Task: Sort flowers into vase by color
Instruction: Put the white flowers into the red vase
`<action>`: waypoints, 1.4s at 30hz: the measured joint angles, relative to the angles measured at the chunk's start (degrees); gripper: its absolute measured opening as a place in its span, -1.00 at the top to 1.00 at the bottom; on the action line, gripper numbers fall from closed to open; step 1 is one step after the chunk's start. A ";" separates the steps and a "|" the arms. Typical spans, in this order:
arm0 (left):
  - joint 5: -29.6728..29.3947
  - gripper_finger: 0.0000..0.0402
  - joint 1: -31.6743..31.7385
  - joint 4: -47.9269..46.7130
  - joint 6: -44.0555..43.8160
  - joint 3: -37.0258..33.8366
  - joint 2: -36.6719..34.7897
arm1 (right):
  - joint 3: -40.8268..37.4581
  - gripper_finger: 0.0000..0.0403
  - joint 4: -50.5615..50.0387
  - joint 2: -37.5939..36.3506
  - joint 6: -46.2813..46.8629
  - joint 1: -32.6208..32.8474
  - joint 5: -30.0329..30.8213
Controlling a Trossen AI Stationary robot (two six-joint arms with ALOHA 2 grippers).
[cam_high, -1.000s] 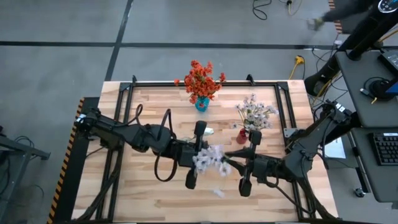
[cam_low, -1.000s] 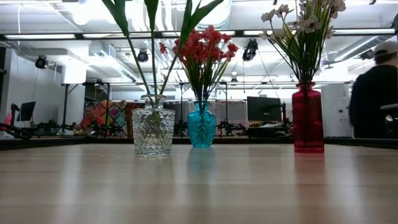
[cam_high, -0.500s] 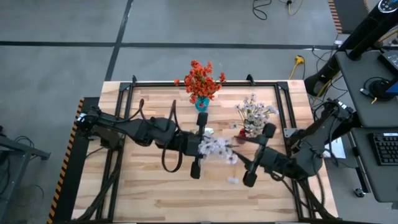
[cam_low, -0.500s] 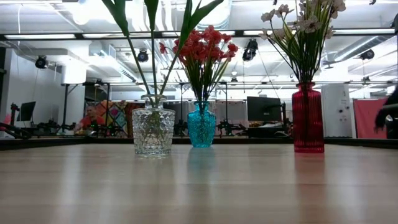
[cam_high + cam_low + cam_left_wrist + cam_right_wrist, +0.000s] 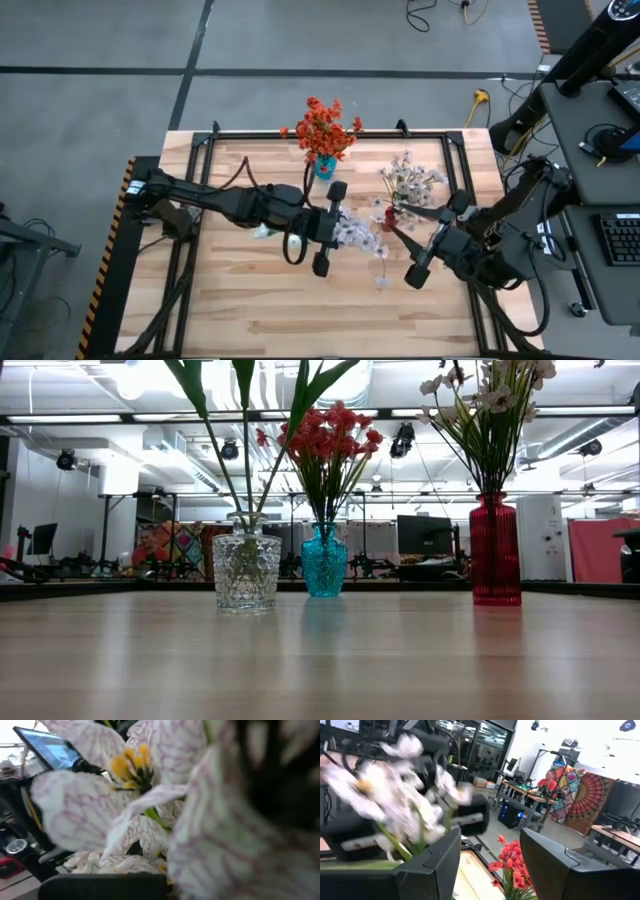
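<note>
From above I'm seeing my left hand (image 5: 322, 240) reaching over mid-tabletop (image 5: 250, 310), clenched on the pink-white spray (image 5: 352, 232), right hand (image 5: 418, 262) released beside it; the left wrist view is showing blossoms filling the frame.
</note>
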 joint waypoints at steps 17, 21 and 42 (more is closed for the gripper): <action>-2.27 1.00 2.49 18.10 3.40 -8.98 4.93 | 0.00 0.02 -2.67 -0.80 -1.37 0.04 0.92; -3.85 1.00 2.71 17.77 4.31 -6.54 7.04 | 0.00 0.03 -2.75 -0.94 -1.29 0.04 0.95; -6.67 1.00 4.73 15.31 6.94 -2.88 10.23 | 0.00 0.03 -3.26 -0.92 -1.37 0.04 0.93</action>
